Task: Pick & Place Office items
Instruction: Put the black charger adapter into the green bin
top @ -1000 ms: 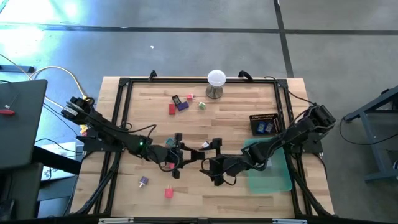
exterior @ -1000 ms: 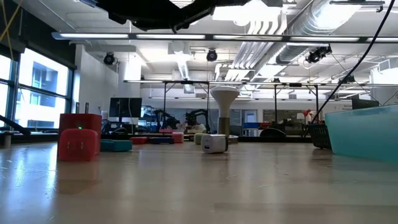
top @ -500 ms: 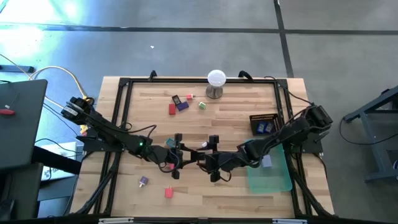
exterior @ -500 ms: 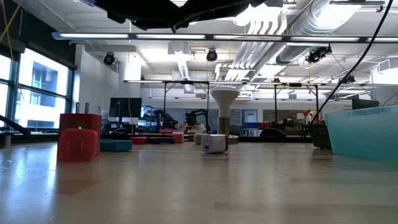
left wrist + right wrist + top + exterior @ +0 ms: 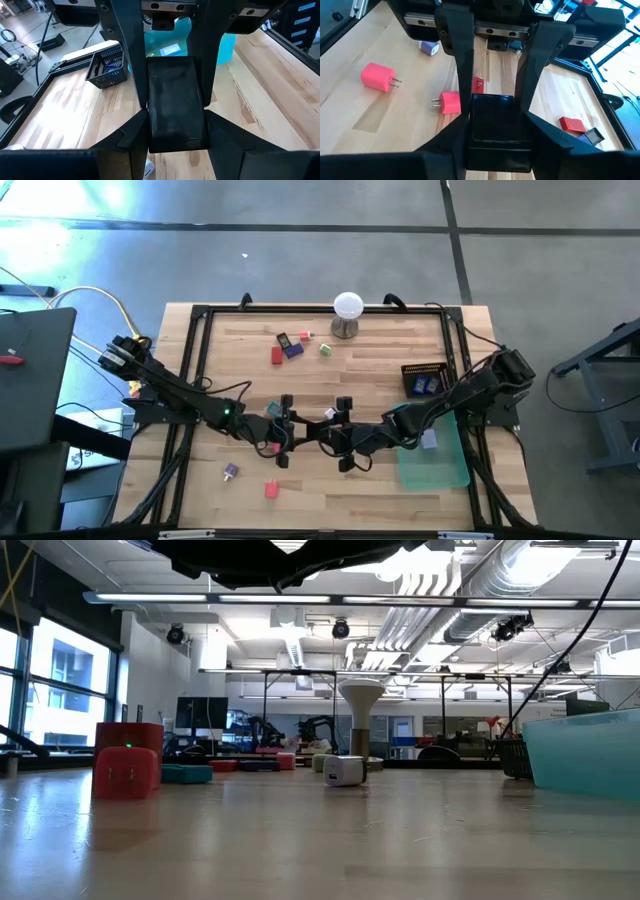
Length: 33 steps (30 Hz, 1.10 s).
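Note:
A black oblong block (image 5: 176, 100) hangs above the table's middle, held between both grippers. My left gripper (image 5: 291, 432) comes at it from the table's left and my right gripper (image 5: 336, 436) from the right; each is shut on one end of the block (image 5: 494, 120). Other office items lie loose on the wood: a red one (image 5: 276, 355), a purple one (image 5: 293, 350) and a pale green one (image 5: 325, 349) at the far side, and a lavender one (image 5: 231, 471) and a pink plug (image 5: 271, 489) near the front left. My left gripper pinches the block's left end (image 5: 175, 139) between its two fingers, one on each long side. The fingers come from the table's left, slanting a little down, and lie along the block. The block is clear of the table. My right gripper pinches the block's right end (image 5: 495, 145) between its two fingers, one on each long side. It comes from the table's right, slanting down, fingers along the block. The block lies roughly level between the two grippers, above the wood.
A white ball on a metal stand (image 5: 347, 313) stands at the far edge. A black mesh basket (image 5: 424, 380) sits at the right, with the translucent green tray (image 5: 437, 450) in front of it. A black frame (image 5: 200, 380) rims the table. A pink plug (image 5: 450, 102) lies below the grippers.
My right gripper has edged toward the table's left, closing up on my left gripper and the block that it holds. My left gripper and the block have kept still.

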Tool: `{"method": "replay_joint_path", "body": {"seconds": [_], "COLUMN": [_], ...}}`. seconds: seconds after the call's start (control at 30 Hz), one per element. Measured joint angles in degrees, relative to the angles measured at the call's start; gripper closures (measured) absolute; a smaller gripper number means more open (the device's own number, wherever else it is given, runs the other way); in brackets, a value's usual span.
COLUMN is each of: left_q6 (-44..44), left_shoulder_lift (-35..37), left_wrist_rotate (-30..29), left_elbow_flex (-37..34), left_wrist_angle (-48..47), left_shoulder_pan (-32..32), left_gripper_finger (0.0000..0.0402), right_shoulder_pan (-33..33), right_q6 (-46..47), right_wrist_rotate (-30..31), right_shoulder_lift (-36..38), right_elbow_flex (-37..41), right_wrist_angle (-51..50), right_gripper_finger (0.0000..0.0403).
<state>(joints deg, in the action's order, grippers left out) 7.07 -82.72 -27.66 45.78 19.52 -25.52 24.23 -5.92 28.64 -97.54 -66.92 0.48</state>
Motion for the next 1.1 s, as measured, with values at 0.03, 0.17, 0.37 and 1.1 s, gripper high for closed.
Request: {"method": "replay_joint_path", "body": {"seconds": [0.03,0.17,0.37,1.1], "left_q6": [0.0,0.0,-2.0,-0.2], "left_shoulder_lift": [0.0,0.0,0.0,0.0], "left_wrist_rotate": [0.0,-0.1,0.4,-0.1], "left_elbow_flex": [0.0,0.0,0.0,0.0], "left_wrist_angle": [-0.1,-0.4,-0.5,-1.2], "left_shoulder_pan": [0.0,0.0,0.8,1.6], "left_gripper_finger": [0.0247,0.0247,0.0236,0.0218], "right_shoulder_pan": [0.0,0.0,0.1,0.1], "right_q6": [-0.2,-0.2,0.1,0.3], "right_wrist_rotate": [0.0,0.0,-0.1,0.1], "right_shoulder_lift": [0.0,0.0,0.0,0.0], "right_elbow_flex": [0.0,0.0,0.0,0.0], "right_wrist_angle": [0.0,-0.1,-0.7,-2.7], "right_gripper_finger": [0.0259,0.0259,0.0257,0.0258]}}
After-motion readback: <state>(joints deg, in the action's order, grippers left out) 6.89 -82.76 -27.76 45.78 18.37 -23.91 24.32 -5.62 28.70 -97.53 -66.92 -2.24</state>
